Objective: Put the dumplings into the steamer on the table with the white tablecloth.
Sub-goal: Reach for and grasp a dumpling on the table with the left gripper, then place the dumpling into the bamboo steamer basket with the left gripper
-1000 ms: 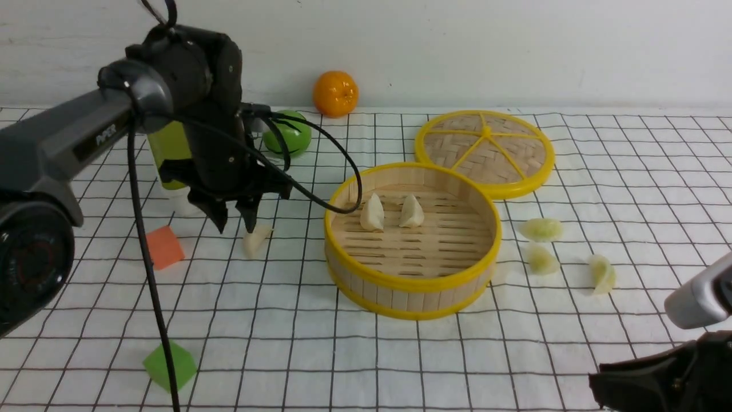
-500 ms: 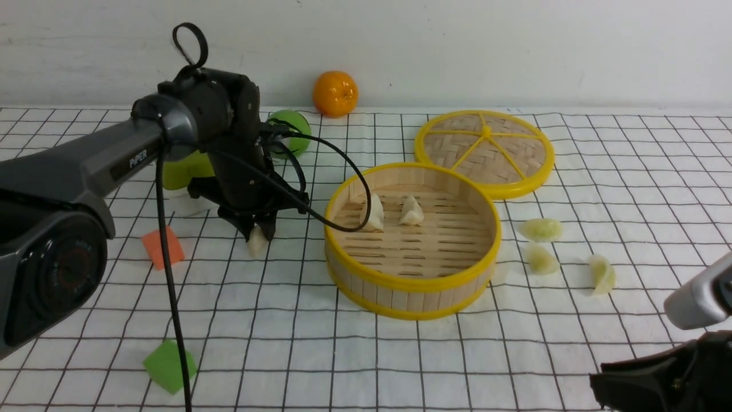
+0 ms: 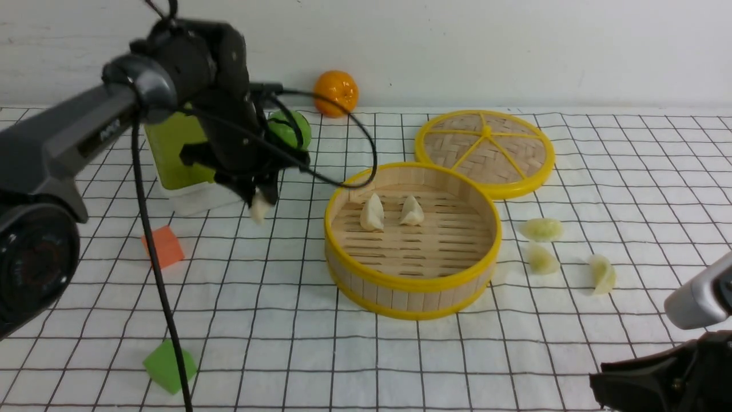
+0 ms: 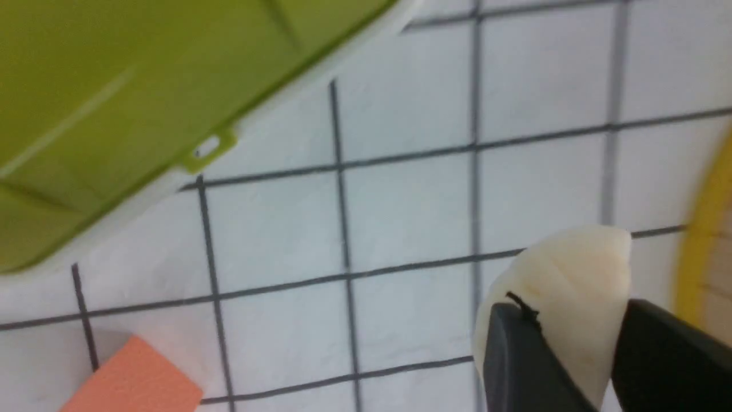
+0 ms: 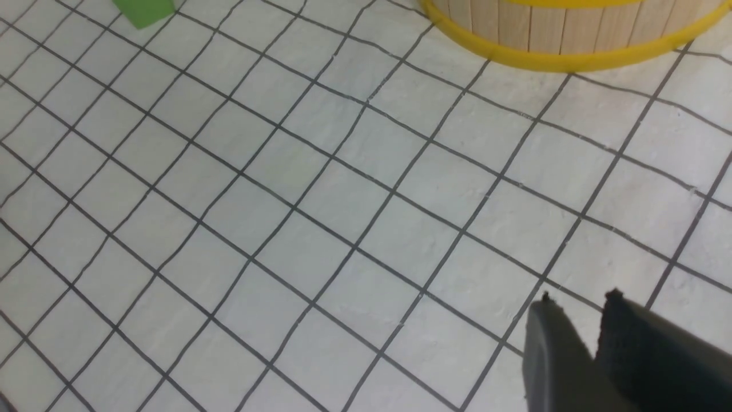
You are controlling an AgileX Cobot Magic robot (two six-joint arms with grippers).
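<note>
My left gripper (image 3: 260,201) hangs above the white tablecloth (image 3: 274,297), left of the steamer (image 3: 412,283), and is shut on one cream dumpling (image 3: 259,208). In the left wrist view that dumpling (image 4: 566,280) sits pinched between the two dark fingers, with the steamer's yellow rim (image 4: 695,252) just beyond it. Two dumplings (image 3: 372,213) (image 3: 412,212) lie on the steamer's slatted floor. Three more (image 3: 541,229) (image 3: 541,260) (image 3: 603,273) rest on the cloth to its right. My right gripper (image 5: 577,300) is low at the front right, narrowly open and empty.
The flat woven lid (image 3: 485,150) lies behind the steamer. An orange (image 3: 335,91) and a green apple (image 3: 291,130) sit at the back. A green-lidded white box (image 3: 177,154) stands behind the left gripper. An orange cube (image 3: 164,246) and a green cube (image 3: 167,366) lie front left.
The left gripper came down onto the dumpling on the cloth, shut on it, and has now lifted it off the cloth. The right arm has not moved.
</note>
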